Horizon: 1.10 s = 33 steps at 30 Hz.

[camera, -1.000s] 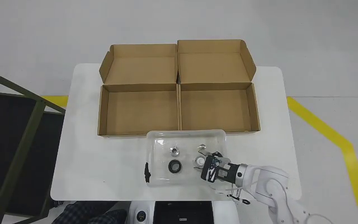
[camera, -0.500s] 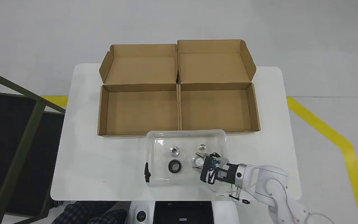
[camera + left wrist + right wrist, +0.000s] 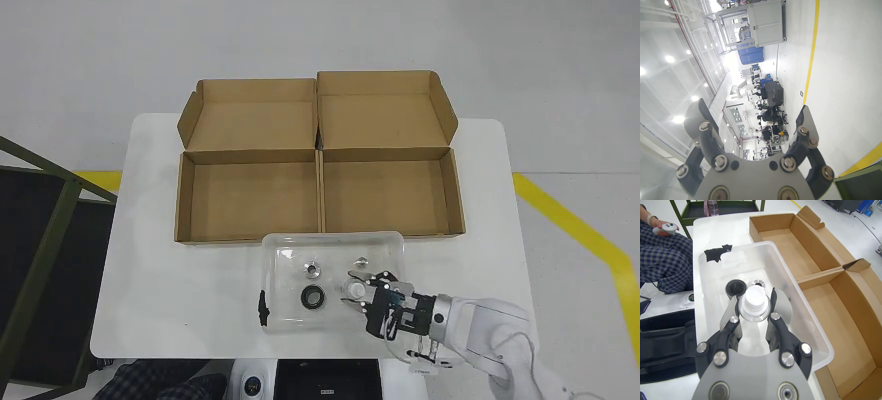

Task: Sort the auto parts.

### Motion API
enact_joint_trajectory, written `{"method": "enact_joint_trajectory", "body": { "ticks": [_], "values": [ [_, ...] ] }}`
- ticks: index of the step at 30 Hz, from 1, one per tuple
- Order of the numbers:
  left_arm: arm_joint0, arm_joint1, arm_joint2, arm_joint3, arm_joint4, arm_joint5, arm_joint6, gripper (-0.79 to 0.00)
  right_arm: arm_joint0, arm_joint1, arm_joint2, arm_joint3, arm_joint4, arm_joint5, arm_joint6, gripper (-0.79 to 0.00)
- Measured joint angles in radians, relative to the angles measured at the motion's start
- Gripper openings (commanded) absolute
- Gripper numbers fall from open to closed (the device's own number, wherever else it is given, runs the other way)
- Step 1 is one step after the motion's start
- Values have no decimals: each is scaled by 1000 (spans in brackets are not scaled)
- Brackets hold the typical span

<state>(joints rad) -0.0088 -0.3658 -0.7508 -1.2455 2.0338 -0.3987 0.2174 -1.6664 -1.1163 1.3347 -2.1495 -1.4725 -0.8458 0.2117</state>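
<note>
A clear plastic bin [image 3: 333,240] stands at the table's front and holds the auto parts. In it lie a black ring bearing [image 3: 736,288] [image 3: 314,297], a small silver flanged part [image 3: 758,283] [image 3: 313,268] and a clear bottle with a white cap. My right gripper [image 3: 754,297] [image 3: 380,305] is above the bin's right half, shut on the white-capped bottle, one finger on each side of it. My left gripper [image 3: 751,113] is open with nothing in it and points up into the room.
Two open cardboard boxes [image 3: 248,195] [image 3: 385,192] sit side by side just behind the bin, flaps raised at the back. Black tape [image 3: 715,254] sticks on the bin's left rim. Bare white table lies to the left and right of the bin.
The right arm's wrist has shifted slightly toward the table's front edge and turned a little. The black bearing and silver part have not moved.
</note>
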Motion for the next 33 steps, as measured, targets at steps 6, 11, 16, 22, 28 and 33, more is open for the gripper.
{"method": "enact_joint_trajectory", "body": {
  "ticks": [6, 11, 16, 22, 28, 33],
  "values": [
    [0, 0, 0, 0, 0, 0, 0, 0, 23, -3, -9, 32, 111, 48, -74, -785],
    [0, 0, 0, 0, 0, 0, 0, 0, 73, -12, -47, 91, 257, 85, -104, -785],
    [0, 0, 0, 0, 0, 0, 0, 0, 125, -19, -72, 106, 402, 116, -126, -785],
    [0, 0, 0, 0, 0, 0, 0, 0, 147, -21, -61, 69, 525, 151, -142, -785],
    [0, 0, 0, 0, 0, 0, 0, 0, 146, -22, -35, 41, 603, 196, -180, -785],
    [0, 0, 0, 0, 0, 0, 0, 0, 146, -25, -20, 30, 655, 232, -217, -785]
  ]
}}
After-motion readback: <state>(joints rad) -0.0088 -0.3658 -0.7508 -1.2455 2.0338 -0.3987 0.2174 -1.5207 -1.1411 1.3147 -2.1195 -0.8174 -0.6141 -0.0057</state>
